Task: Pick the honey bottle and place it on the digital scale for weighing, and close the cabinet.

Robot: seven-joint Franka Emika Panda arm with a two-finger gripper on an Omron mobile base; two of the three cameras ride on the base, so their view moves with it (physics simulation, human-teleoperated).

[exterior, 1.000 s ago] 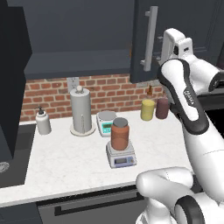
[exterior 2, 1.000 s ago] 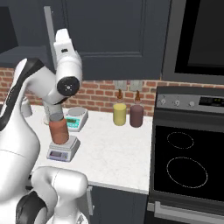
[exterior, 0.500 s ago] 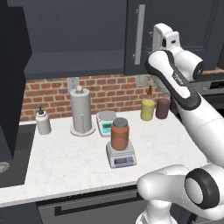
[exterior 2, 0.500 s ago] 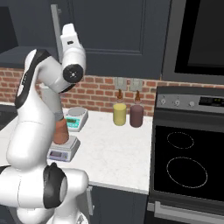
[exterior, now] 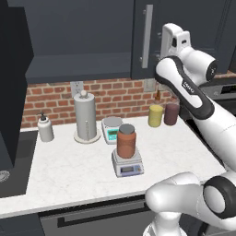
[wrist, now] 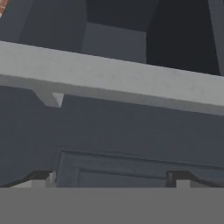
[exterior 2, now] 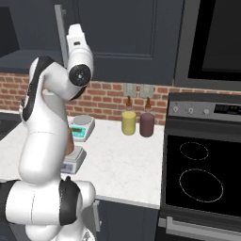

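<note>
The reddish-brown honey bottle (exterior: pixel 126 140) with its grey lid stands upright on the light-grey digital scale (exterior: pixel 127 164) in the middle of the counter; the scale (exterior 2: pixel 73 161) also shows behind my arm. My gripper (wrist: pixel 109 178) is open, its fingertips (wrist: pixel 41 177) wide apart, right up against the cabinet's right door (exterior: pixel 193 27). The silver bar handle (wrist: pixel 109 76) crosses the hand view close ahead. That door (exterior 2: pixel 127 28) lies almost flush with the cabinet front. The left door (exterior: pixel 11 87) stands swung open at the far left, with the dark shelf (exterior: pixel 78 64) exposed.
On the counter stand a paper towel holder (exterior: pixel 85 115), a soap dispenser (exterior: pixel 44 128), a teal-display scale (exterior: pixel 112 129), a yellow canister (exterior: pixel 156 115) and a dark red one (exterior: pixel 171 113). A stove (exterior 2: pixel 202 174) lies to the right, a sink (exterior: pixel 4 177) to the left.
The right cabinet door has swung from angled open to nearly flush. My hand has followed it up and back against the panel. Bottle and scale have not moved.
</note>
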